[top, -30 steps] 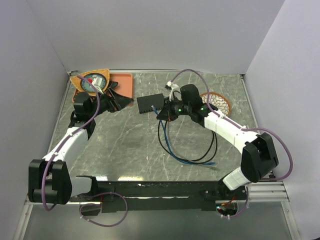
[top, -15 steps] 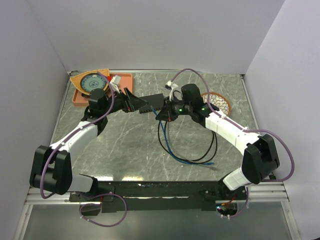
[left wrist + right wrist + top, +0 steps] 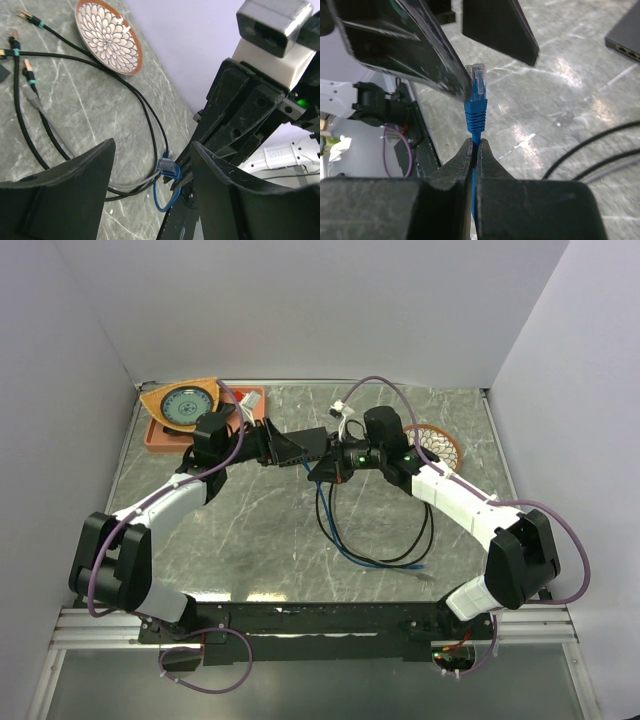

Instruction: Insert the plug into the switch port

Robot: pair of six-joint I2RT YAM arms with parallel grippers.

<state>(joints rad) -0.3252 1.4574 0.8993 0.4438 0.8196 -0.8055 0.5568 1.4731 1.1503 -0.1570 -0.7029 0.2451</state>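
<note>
Not plugged in yet. My right gripper is clamped fully shut on the plug, pinching its blue cable just under the boot. The clear tip sticks out past the fingertips, free in the air above the table. The switch lies flat off to one side, near the plug but apart from it. In the right wrist view I can see its row of sockets, and the switch port looks empty. My left gripper is right in front of the plug, jaws partway apart, holding nothing. The plug tip sits just beside one of its fingers, and I can't tell if they touch. My read: pickup is done, while lining up with a port and pushing in are both left. I can't tell whether the left side is there to steady the switch or to take the plug. The tip isn't aimed at the socket row, so it needs turning first.
</note>
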